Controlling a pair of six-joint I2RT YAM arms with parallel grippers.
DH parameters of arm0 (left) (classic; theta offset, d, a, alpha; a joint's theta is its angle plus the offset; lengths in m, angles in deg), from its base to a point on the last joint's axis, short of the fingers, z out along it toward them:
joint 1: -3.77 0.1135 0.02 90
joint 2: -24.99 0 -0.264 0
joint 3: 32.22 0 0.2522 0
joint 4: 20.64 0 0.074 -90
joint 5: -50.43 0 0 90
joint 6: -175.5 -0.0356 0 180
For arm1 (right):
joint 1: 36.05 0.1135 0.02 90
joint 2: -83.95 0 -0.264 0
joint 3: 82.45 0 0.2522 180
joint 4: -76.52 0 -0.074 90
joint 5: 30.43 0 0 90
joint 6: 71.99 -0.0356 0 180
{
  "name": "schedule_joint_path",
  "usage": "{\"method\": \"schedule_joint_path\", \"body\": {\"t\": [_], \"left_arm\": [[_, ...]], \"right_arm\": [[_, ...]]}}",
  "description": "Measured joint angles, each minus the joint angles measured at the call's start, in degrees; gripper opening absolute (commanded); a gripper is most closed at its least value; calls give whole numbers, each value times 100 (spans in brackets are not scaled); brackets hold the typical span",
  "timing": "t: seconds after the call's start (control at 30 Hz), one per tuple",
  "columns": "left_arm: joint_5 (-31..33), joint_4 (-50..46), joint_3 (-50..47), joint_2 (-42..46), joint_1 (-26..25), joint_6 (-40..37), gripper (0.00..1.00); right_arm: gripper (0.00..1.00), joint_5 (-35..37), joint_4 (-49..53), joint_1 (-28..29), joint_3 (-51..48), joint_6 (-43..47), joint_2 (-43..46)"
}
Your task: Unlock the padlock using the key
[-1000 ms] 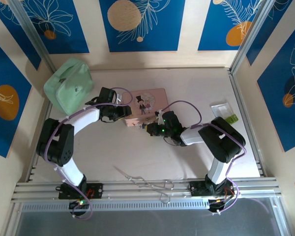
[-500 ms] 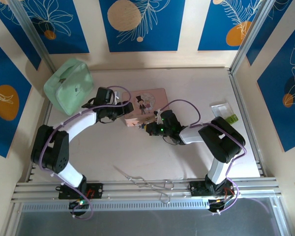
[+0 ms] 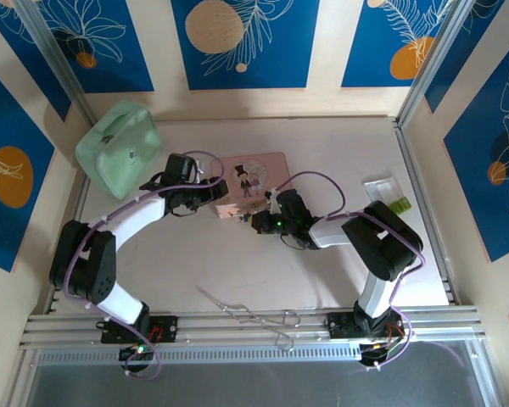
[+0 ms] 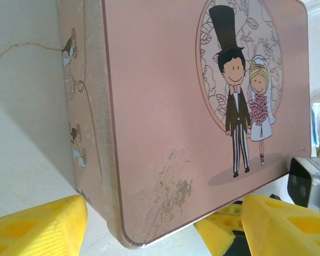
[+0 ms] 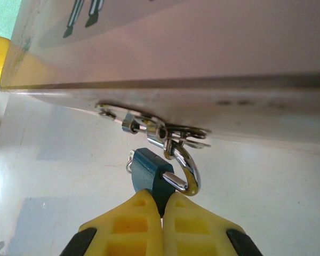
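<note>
In the right wrist view, my right gripper (image 5: 163, 200) is shut on the small blue padlock (image 5: 149, 169). The padlock's silver shackle (image 5: 188, 166) is hooked through the metal hasp (image 5: 162, 130) on the front of the pink picture box (image 5: 202, 48). A tiny silvery piece (image 5: 129, 160) sticks out at the left of the padlock's body; I cannot tell whether it is the key. My left gripper (image 4: 160, 234) is open, and its yellow fingers (image 4: 37, 224) straddle the near corner of the pink box (image 4: 165, 106). From above, the left gripper (image 3: 210, 193) is at the box's left side and the right gripper (image 3: 253, 219) is at its front.
A mint-green pouch (image 3: 119, 157) lies at the back left. Metal forceps with loop handles (image 3: 254, 314) lie near the front rail. A small white tray (image 3: 383, 188) with a green item sits at the right. Frame rails border the table on both sides.
The left gripper's fingers have spread wider at the box's left corner, and the left arm's elbow has swung leftward. The right arm has stayed still, holding the padlock.
</note>
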Motion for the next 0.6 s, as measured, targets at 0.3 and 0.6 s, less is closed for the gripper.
{"method": "schedule_joint_path", "body": {"t": [0.3,0.6], "left_arm": [[-2,7,0,-225,-2,39,71],[-2,85,-111,-286,-142,136,67]], "right_arm": [[0,20,107,22,68,17,-11],[0,61,118,39,105,59,-44]]}}
